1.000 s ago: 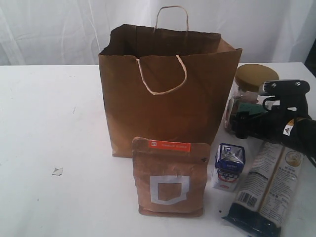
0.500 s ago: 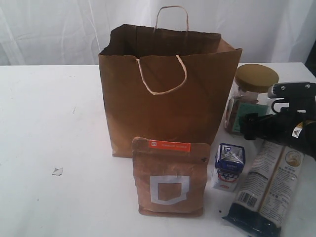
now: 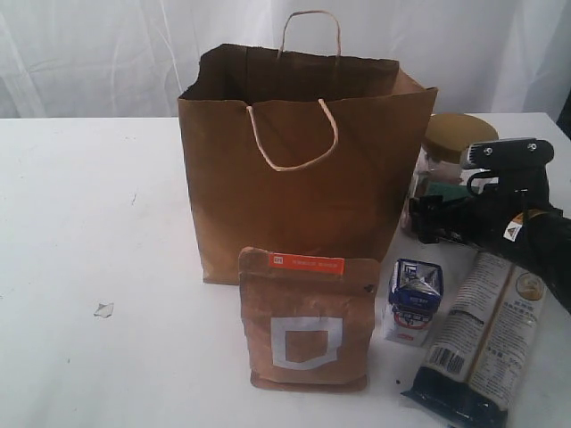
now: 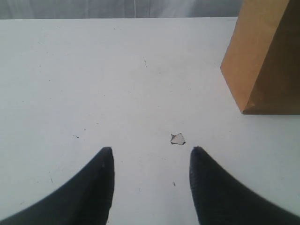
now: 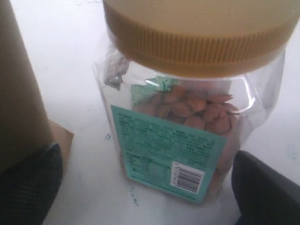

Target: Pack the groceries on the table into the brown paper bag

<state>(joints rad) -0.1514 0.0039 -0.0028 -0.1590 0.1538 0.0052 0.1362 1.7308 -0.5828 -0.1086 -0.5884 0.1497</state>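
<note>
Packing looks barely begun. On the white table (image 3: 89,223) the brown paper bag (image 3: 303,178) stands open at centre, its inside hidden. Outside it lie the noodle packet (image 3: 482,348) lower right, the kraft pouch (image 3: 308,321) lower centre, the gold-lidded jar (image 3: 455,138) at the bag's right, and the blue-white carton (image 3: 413,299). The right gripper (image 5: 143,180) is spread around the jar, with the bag wall crowding one finger. The left gripper (image 4: 151,154), fingers apart and empty, hangs near a white scrap (image 4: 177,138).

White table (image 3: 89,223) is carrying everything. Brown paper bag (image 3: 294,196) is standing upright on it, mouth open. Brown kraft pouch (image 3: 306,321) is standing just in front of the bag. Blue-white carton (image 3: 413,301) is sitting beside the pouch, noodle packet (image 3: 482,343) is lying flat next to that. Gold-lidded jar (image 3: 453,134) is standing by the bag's right side. White scrap (image 3: 104,309) is lying alone, far left.
</note>
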